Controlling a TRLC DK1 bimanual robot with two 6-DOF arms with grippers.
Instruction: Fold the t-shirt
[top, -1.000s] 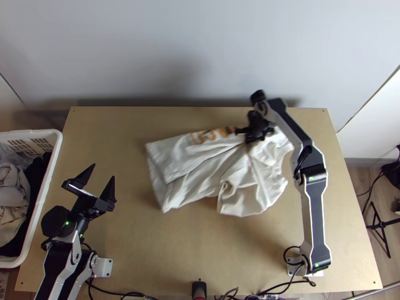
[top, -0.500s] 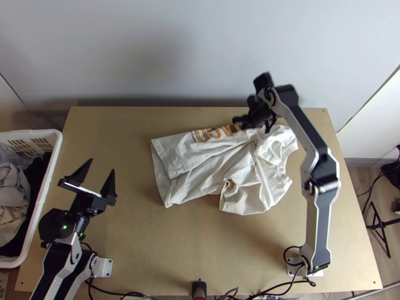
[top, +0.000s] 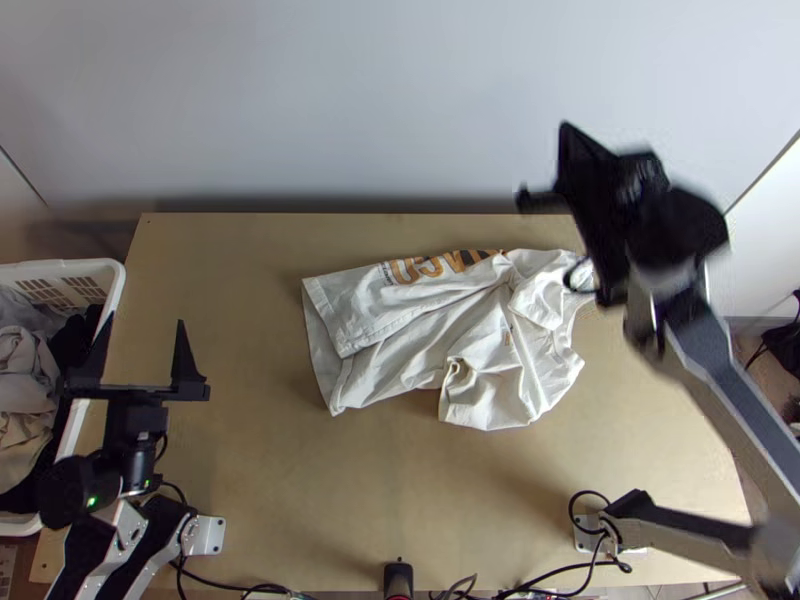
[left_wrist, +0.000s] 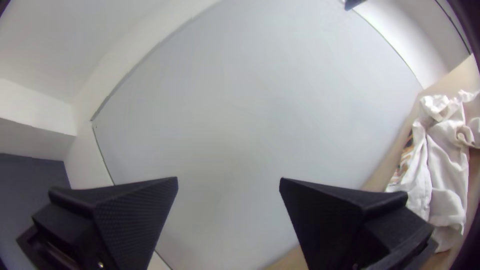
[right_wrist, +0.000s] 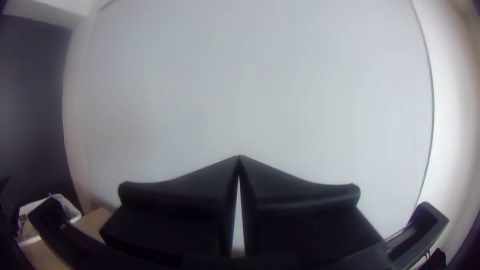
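Observation:
In the top view, my left gripper (top: 146, 350) stands open near the table's left edge, well apart from the cloth. The raised right gripper (top: 566, 150) is blurred, up and to the right of the shirt. The white t-shirt (top: 420, 340) lies partly folded and wrinkled on the table, orange lettering along its far edge, its right part bunched. In the left wrist view, the left gripper (left_wrist: 229, 182) has its fingers wide apart, with the shirt (left_wrist: 445, 165) off to one side. In the right wrist view, the right gripper (right_wrist: 239, 159) is shut, its fingertips touching with nothing between them.
A white basket (top: 115, 285) holding clothes stands at the table's left edge. Cables (top: 570, 570) and a small black device (top: 398, 578) lie at the near edge. Bare table (top: 330, 490) surrounds the shirt, with a pale wall behind.
The right arm has lifted off and swung right, away from the shirt. The left gripper has shifted left and turned to point up the picture. The shirt's left edge moved slightly right, then stayed put.

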